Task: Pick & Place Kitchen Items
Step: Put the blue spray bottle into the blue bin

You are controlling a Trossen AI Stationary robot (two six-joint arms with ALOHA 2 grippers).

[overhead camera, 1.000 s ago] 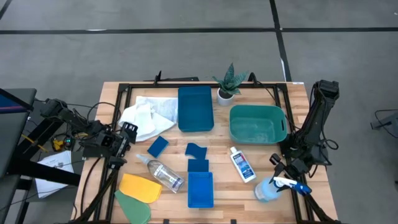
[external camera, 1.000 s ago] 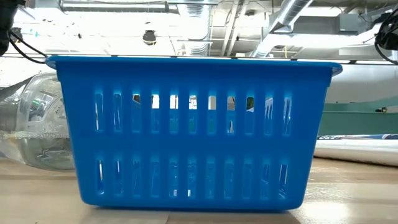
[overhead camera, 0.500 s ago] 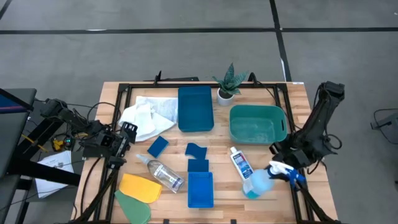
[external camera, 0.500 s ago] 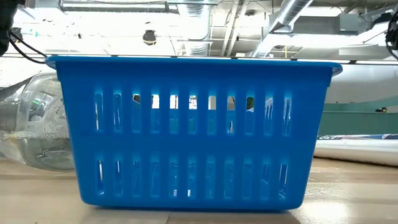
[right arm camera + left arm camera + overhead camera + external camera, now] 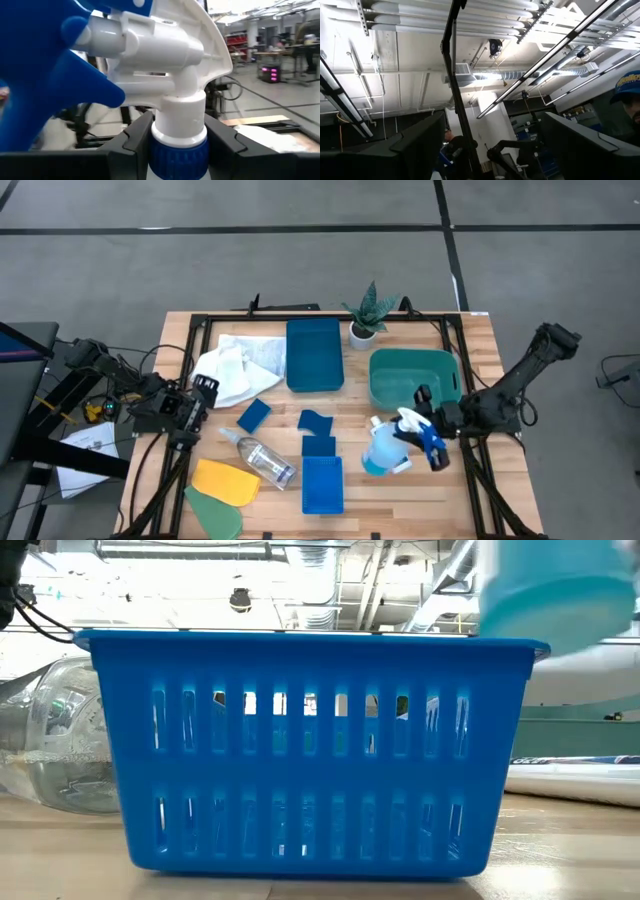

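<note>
Right pincer (image 5: 418, 423) clamped on spray bottle (image 5: 385, 448) neck, bottle lifted over white blue-labelled bottle, just beside teal tub (image 5: 414, 379). Left pincer (image 5: 205, 390) released, waiting at desk (image 5: 470, 340) left edge near white cloth (image 5: 232, 366).

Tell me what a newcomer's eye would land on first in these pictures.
The spray bottle comes first: the right gripper holds it by the neck in the air, just in front of the teal tub and above the white bottle lying there. Next is the slotted blue basket that fills the low view, at the table's front edge. The left gripper waits open at the left, beside the white cloth.
</note>
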